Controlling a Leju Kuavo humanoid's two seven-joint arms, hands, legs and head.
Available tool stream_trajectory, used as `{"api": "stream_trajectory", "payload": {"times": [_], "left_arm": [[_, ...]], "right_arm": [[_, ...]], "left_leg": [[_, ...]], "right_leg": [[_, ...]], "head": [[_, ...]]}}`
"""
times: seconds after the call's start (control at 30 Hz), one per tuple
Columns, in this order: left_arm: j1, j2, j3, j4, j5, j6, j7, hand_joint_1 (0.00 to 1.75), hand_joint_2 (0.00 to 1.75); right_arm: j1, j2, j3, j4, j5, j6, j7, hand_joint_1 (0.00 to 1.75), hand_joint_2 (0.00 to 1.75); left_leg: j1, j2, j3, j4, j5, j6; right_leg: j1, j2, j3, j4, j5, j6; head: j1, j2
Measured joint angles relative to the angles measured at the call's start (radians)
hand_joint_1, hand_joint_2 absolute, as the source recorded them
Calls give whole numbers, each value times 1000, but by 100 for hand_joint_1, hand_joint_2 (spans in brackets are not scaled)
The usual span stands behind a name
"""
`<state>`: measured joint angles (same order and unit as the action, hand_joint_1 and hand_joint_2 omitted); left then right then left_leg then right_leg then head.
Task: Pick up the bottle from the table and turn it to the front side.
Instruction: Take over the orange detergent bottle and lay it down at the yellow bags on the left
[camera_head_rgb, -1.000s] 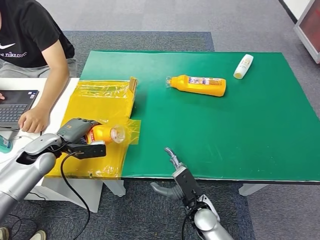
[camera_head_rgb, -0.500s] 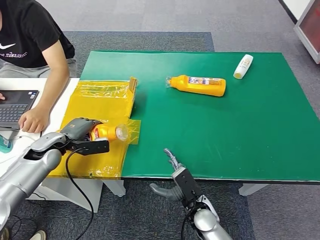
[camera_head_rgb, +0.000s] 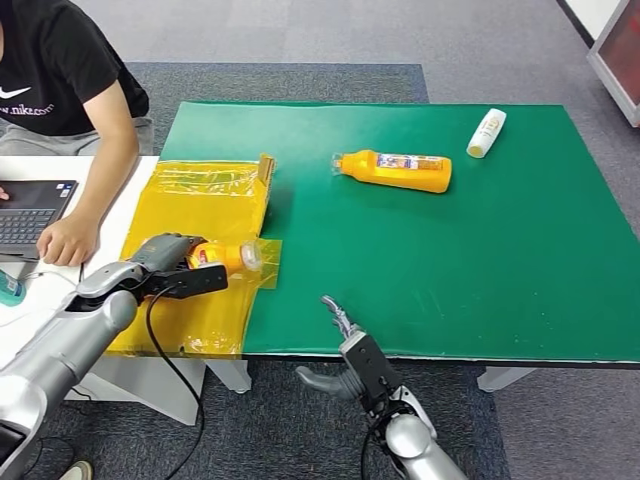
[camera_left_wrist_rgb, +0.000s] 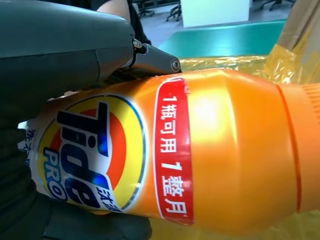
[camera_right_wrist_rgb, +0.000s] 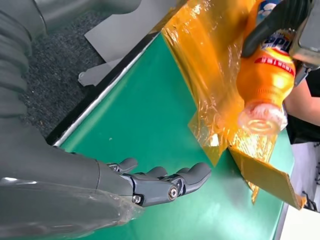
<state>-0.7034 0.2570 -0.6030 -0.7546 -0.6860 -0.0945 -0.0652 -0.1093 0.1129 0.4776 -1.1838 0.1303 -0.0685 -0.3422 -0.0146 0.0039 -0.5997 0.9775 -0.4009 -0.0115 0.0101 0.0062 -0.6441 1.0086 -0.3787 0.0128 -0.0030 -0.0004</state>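
Observation:
My left hand (camera_head_rgb: 162, 254) grips an orange Tide bottle (camera_head_rgb: 220, 257) by its body, holding it on its side over the yellow film sheet (camera_head_rgb: 196, 205) with the clear cap pointing toward the green table. The left wrist view has the bottle (camera_left_wrist_rgb: 181, 150) with its Tide label facing the camera, fingers (camera_left_wrist_rgb: 75, 55) wrapped round it. In the right wrist view the bottle (camera_right_wrist_rgb: 266, 80) hangs cap-first over the yellow film. My right hand (camera_head_rgb: 349, 355) is open at the table's near edge, fingers (camera_right_wrist_rgb: 166, 182) stretched flat above the green mat, holding nothing.
A second orange bottle (camera_head_rgb: 396, 170) lies on its side mid-table, and a small white bottle (camera_head_rgb: 487, 132) lies at the far right. A person sits at the far left with a hand (camera_head_rgb: 66, 240) near a laptop (camera_head_rgb: 30, 210). A cardboard flap (camera_head_rgb: 266, 168) stands beside the film.
My left hand has carried the orange bottle a little to the right and farther over the yellow film. The right hand has barely shifted.

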Motion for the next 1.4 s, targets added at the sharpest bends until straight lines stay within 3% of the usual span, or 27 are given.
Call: {"api": "stream_trajectory", "payload": {"times": [0.63,1.4], "left_arm": [[-25,-60,22,119,-67,79,-17,175,175],[-34,-62,55,171,-132,160,13,175,175]], "right_arm": [[-15,0,28,26,-28,11,6,0,175],[-47,0,50,67,-39,17,6,0,175]], "left_leg": [[0,0,0,0,2,0],[0,0,-1,0,2,0]], "right_leg": [[0,0,0,0,1,0],[0,0,0,0,1,-1]], "head": [[0,0],[0,0]]}}
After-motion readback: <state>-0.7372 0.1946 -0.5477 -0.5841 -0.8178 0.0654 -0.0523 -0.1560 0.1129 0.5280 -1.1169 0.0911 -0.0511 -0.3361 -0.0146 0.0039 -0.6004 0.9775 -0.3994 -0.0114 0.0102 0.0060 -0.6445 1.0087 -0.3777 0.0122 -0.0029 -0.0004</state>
